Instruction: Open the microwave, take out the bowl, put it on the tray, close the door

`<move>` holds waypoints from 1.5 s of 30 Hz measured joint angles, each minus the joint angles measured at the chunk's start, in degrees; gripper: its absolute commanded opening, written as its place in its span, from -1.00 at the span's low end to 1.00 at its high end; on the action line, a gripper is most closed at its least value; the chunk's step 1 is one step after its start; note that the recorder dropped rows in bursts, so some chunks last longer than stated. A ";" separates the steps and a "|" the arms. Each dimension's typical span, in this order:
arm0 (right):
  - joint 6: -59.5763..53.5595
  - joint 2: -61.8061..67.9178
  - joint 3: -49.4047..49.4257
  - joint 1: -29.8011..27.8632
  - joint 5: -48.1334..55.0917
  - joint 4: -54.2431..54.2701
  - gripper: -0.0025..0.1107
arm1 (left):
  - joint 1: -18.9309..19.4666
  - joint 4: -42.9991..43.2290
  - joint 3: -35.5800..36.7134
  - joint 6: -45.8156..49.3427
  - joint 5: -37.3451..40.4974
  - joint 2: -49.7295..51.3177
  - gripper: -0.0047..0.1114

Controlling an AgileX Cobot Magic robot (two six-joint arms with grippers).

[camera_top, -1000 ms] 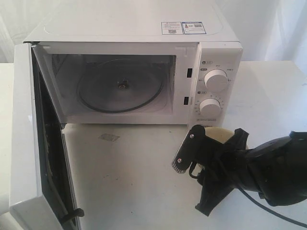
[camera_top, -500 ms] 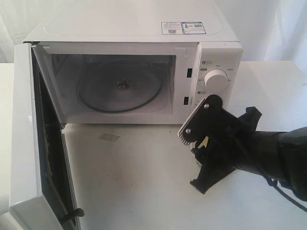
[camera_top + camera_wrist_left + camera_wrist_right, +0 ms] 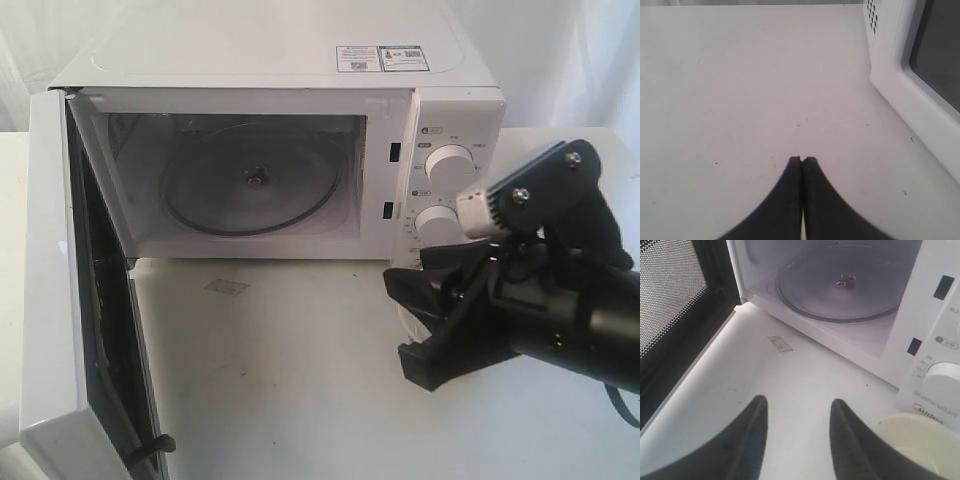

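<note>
1. The microwave (image 3: pixel 270 60) is shown with its door (image 3: pixel 48 280) swung wide open on the left of the exterior view, so the opening step is judged done.
2. The glass turntable (image 3: pixel 250 185) inside is bare, so the bowl (image 3: pixel 912 440) is judged to be out already.
3. The bowl is seen mainly in the right wrist view, low in front of the dial panel (image 3: pixel 450 190) and just beside one finger of the right claw (image 3: pixel 798 401). In the exterior view it is mostly hidden behind that claw.
4. No tray is shown in any view, so it cannot be told whether the bowl is set on one or on the bare surface (image 3: pixel 280 380).
5. The right claw is held open with nothing between its fingers, and the bowl is not gripped.
6. The left claw (image 3: pixel 802 159) is closed on nothing above bare surface, with the door's windowed outer face close by.
7. Closing the door is judged to be left, and perhaps settling the bowl on a tray.
8. The door's free edge juts forward over the front left of the surface. A wide bare stretch is left between it and the right claw.
9. The right claw and arm are moving in front of the dial panel. This is judged to be near the end of the door's swing, so they should be drawn clear before the door is pushed shut.
</note>
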 measured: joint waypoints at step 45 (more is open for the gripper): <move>0.39 -9.44 19.81 0.00 14.63 0.00 -0.96 | 0.00 0.00 0.00 0.00 0.00 0.00 -0.92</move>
